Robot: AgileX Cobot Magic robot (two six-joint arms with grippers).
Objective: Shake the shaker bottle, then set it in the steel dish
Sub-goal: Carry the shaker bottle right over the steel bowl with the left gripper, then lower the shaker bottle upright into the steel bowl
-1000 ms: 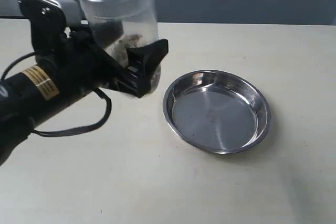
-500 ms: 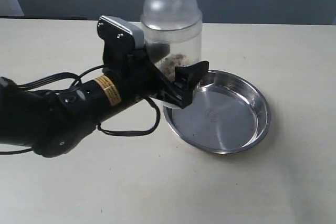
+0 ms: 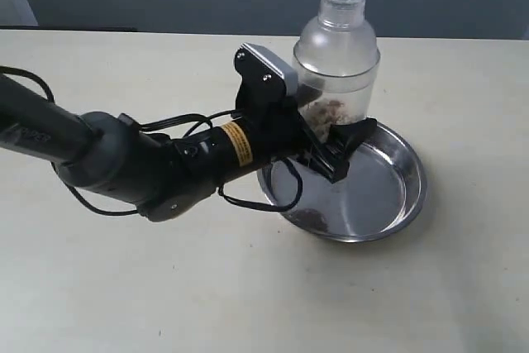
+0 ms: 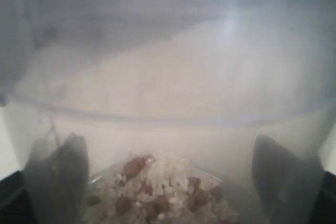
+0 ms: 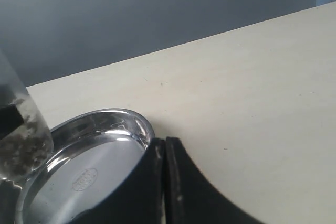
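**Bottle upright over the dish, left claw clamped on**

Bare table [image 3: 248, 303] up front, then the dish [image 3: 407, 204], shiny and wide. The left arm comes in low from the left, and its gripper [image 3: 343, 121] has the bottle [image 3: 337, 64] squeezed low on the body, a dark finger on either side. The bottle stands upright, cap on top, over the dish's far left part. A finger hides the base, so I can't tell whether it touches steel. Brown granules [image 4: 157, 190] lie heaped at the bottom. From the right wrist view, the right gripper [image 5: 161, 148] is up in the air, well away from the dish, jaws pressed together on nothing.
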